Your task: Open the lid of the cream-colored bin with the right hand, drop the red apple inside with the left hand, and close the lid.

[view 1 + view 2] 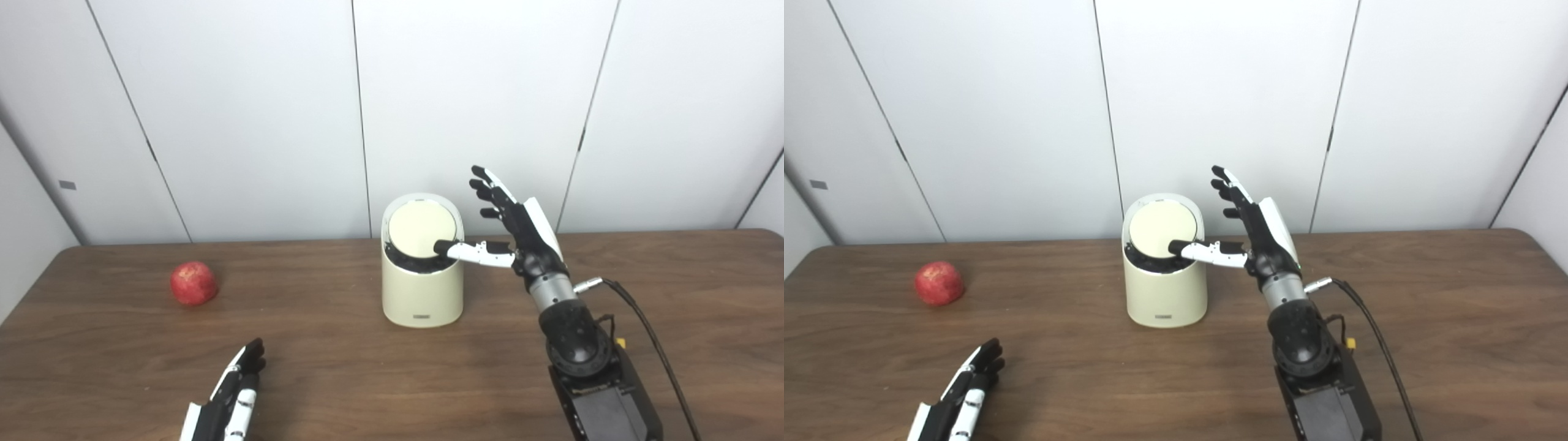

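Right robot hand spread, holding nothing — thumb against bin lid; apple far left, unobstructed.

Right hand open, thumb tip at raised lid of bin; apple well left; left hand held above table.

Robot test lab, plain and bare.
Blank white wall panels with dark seams back a wood-grain worktop; a black cable trails off the robot arm, and just a bin and an apple are staged.
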Controlling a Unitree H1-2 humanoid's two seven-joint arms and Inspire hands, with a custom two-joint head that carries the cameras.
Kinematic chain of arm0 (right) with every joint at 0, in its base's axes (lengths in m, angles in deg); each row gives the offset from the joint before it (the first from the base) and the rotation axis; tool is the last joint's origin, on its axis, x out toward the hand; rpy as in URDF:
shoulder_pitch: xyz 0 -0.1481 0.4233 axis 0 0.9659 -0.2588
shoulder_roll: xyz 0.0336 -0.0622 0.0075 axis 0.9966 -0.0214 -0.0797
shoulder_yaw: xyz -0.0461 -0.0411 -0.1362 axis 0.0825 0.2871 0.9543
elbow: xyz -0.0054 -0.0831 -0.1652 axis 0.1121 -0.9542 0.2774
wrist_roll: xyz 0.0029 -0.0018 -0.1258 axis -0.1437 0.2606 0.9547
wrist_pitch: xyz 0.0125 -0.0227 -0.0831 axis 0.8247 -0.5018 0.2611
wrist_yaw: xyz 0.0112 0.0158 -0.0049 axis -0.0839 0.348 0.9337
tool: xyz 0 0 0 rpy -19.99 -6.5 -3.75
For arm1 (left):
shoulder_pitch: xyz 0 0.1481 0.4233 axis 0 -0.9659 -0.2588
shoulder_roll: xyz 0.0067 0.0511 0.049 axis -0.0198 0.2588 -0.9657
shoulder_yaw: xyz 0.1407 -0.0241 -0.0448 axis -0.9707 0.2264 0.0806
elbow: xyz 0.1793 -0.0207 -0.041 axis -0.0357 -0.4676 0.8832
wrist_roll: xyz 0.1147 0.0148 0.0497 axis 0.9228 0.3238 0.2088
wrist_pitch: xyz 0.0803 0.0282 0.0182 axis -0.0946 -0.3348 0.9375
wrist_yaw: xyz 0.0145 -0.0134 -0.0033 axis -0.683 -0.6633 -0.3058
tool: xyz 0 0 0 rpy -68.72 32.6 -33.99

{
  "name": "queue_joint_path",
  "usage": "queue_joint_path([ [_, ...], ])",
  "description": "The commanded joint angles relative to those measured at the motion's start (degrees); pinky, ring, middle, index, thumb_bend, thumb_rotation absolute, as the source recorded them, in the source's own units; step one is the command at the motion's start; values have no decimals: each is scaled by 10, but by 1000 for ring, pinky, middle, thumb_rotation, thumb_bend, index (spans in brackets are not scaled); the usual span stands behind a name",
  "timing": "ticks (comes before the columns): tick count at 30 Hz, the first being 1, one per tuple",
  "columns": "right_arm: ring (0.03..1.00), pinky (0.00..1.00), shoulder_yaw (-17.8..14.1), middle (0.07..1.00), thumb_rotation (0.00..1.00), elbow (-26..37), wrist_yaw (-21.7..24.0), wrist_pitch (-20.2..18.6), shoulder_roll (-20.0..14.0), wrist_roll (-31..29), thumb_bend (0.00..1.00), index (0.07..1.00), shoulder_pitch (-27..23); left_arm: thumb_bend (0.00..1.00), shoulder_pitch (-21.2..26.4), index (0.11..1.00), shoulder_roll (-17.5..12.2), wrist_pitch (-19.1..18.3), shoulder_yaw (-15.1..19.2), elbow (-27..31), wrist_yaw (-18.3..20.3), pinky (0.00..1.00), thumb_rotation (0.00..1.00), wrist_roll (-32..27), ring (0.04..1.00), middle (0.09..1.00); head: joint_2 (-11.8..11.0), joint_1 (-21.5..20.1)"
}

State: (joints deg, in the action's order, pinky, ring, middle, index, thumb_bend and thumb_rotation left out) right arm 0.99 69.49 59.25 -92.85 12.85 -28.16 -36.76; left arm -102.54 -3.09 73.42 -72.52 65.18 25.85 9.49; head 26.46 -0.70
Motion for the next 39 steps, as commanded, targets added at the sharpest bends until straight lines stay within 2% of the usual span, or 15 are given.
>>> queue_joint_path([
  [1,887,793,3,898,331,0,-14,11,9,7,897,920,-40,281,-50,944,11,10,-11,-10,-1,936,796,3,921,935,1,0],
  [6,884,786,6,912,310,-43,-27,21,10,12,889,921,-62,289,-54,938,13,11,-11,-7,-4,931,798,10,919,930,2,0],
  [16,884,794,33,913,303,-99,-41,46,-14,48,876,923,-93,276,-58,936,14,9,-12,0,-3,931,813,8,918,927,6,-1],
  [19,870,770,44,898,324,-112,-49,47,-21,71,897,917,-102,292,-59,936,14,7,-11,1,-2,941,812,4,925,931,5,-3],
  [23,872,768,53,895,327,-115,-52,45,-27,86,914,918,-106,278,-59,943,14,17,-11,-2,-3,942,803,5,922,935,5,-3],
  [33,868,775,74,890,328,-106,-57,44,-41,121,917,910,-105,260,-64,946,17,16,-10,3,-7,926,827,9,911,935,9,-6],
  [39,882,801,96,883,327,-98,-54,47,-54,151,912,913,-106,289,-67,941,16,10,-11,9,-7,953,856,14,916,928,12,-7],
])
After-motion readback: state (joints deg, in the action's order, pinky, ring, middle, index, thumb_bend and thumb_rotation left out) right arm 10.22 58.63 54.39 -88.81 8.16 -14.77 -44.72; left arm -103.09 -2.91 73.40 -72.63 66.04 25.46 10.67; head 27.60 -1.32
